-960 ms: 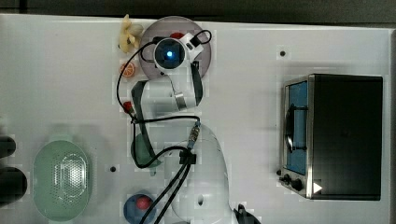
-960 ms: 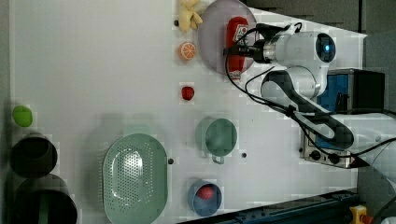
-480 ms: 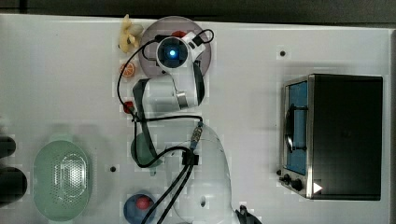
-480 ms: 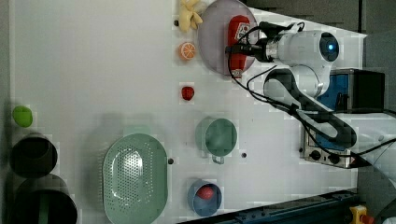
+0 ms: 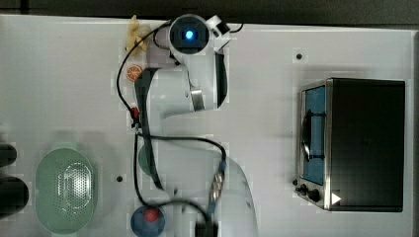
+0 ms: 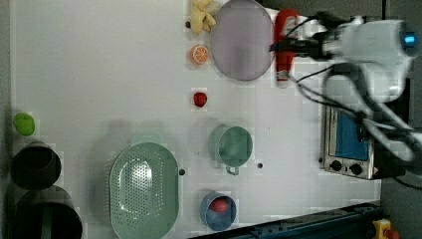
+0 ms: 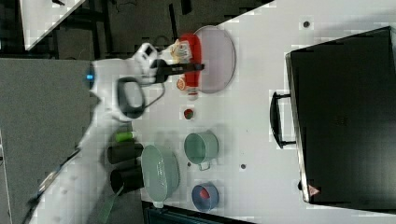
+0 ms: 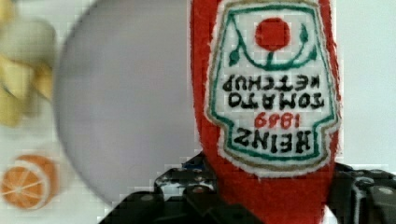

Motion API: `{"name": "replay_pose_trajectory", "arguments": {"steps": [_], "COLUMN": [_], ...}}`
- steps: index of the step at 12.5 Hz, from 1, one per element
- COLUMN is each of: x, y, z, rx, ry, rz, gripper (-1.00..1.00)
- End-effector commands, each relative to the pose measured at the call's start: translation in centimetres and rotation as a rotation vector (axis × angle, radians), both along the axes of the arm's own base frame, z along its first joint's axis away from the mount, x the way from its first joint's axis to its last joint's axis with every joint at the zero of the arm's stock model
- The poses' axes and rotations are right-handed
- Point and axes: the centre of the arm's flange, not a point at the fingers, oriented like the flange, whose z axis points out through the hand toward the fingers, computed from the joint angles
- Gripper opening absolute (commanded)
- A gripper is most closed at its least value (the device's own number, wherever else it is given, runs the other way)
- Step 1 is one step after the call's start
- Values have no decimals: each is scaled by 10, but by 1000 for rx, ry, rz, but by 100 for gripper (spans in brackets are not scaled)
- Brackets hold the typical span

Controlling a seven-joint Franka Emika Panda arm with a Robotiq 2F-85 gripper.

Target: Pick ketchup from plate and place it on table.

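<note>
End effector point(image 6: 293, 46) clenched on ketchup point(image 6: 285, 45), held clear of tabletop point(image 6: 99, 74); plate point(image 6: 242, 40) just beside it, bare.

Ketchup point(image 8: 271, 93) between dark fingers point(image 8: 187, 196), over plate point(image 8: 126, 102)

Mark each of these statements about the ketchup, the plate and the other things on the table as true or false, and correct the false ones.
1. The gripper is closed on the ketchup. True.
2. The plate has an orange slice lying on it. False: the orange slice lies on the table beside the plate.
3. The small red fruit sits inside the green basket. False: it sits on the bare table, apart from the green basket.
4. The blue bowl holds something red. True.
5. The plate is bare. True.
</note>
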Motion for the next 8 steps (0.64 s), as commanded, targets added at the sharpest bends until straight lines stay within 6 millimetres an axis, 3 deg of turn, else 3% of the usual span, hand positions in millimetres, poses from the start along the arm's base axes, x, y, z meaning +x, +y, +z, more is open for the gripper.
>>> {"name": "replay_pose_trajectory", "arguments": {"steps": [1,4,8], "x": [-2,-31,-82], "y": [-30,-60,-91], "z": [111,151,166], "rx": [65,43,19], "ry": [-43,32,104], "rz": [-99,-149,-208], "gripper": [24,24,24]}}
